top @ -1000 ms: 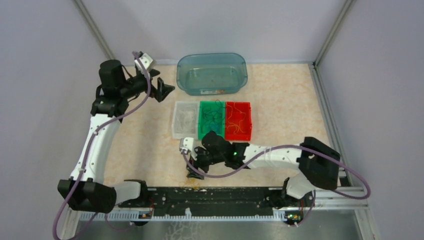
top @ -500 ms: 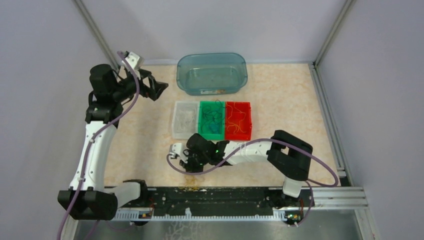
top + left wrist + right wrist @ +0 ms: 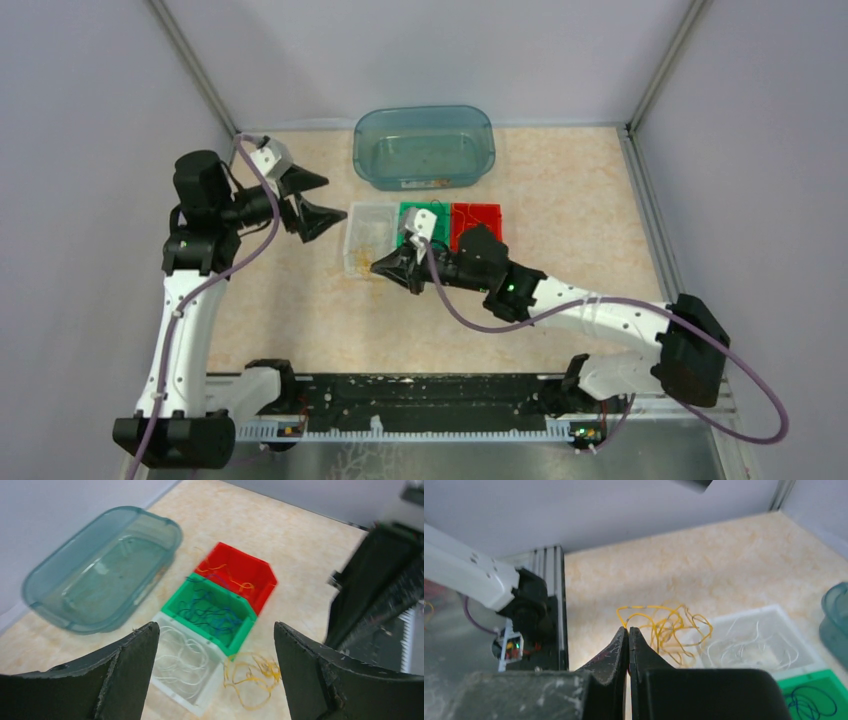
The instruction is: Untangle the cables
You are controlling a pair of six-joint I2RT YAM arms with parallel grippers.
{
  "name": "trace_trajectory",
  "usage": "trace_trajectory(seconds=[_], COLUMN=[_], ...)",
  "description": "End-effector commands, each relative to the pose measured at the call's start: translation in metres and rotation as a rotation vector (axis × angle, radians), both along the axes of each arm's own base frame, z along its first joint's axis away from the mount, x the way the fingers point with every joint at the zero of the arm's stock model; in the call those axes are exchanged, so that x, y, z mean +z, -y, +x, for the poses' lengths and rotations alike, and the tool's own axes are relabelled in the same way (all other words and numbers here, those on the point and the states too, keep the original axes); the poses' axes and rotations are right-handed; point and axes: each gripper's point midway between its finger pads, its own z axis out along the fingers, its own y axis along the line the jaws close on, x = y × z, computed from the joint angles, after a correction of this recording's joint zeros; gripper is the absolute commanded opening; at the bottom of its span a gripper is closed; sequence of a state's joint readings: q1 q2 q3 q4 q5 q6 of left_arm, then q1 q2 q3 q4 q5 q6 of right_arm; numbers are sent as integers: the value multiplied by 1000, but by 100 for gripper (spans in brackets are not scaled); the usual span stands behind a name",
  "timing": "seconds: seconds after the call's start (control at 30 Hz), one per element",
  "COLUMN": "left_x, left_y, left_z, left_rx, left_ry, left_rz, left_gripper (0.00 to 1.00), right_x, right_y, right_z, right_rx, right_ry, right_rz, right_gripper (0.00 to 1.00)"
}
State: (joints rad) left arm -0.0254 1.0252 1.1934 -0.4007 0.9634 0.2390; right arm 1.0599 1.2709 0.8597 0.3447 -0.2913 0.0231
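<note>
1. Seemingly the separating step: right fingers [image 3: 624, 640] pinched shut on a strand of the yellow cables [image 3: 669, 625], just in front of the white bin [image 3: 769, 616].
2. Left fingers [image 3: 130, 665] spread wide, empty, left of the white bin.
3. Next: pinch another loop, pull apart gently.

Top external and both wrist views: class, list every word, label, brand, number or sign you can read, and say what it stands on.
Readable text: none in any view.
Label on the near wall of the blue-green tub: too small to read.
Red bin, green bin, clear bin: no writing visible.
</note>
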Motion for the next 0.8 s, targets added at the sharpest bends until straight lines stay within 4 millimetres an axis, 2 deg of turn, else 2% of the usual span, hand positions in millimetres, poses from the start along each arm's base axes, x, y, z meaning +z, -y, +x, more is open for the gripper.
trace_trajectory(seconds=[0.0, 0.2, 0.3, 0.43, 0.53, 0.77], left_x=[-9, -18, -25, -37, -39, -32], left_y=[20, 28, 32, 39, 42, 44], left_z=[-57, -94, -108, -116, -117, -115], left_rx=[-277, -440, -482, -499, -504, -505], left_ry=[-20, -11, -13, -8, -10, -12], left_rz=[-28, -64, -74, -52, -42, -57], left_gripper=[92, 99, 97, 90, 81, 38], right_x=[70, 103, 115, 123, 127, 124], right_y=[12, 14, 15, 12, 9, 7], right_z=[-2, -12, -17, -25, -30, -30], right_rx=[-16, 30, 59, 107, 143, 147], right_ry=[37, 22, 22, 10, -3, -31], right_rz=[249, 347, 388, 407, 413, 411], right_gripper=[0, 0, 0, 0, 0, 0])
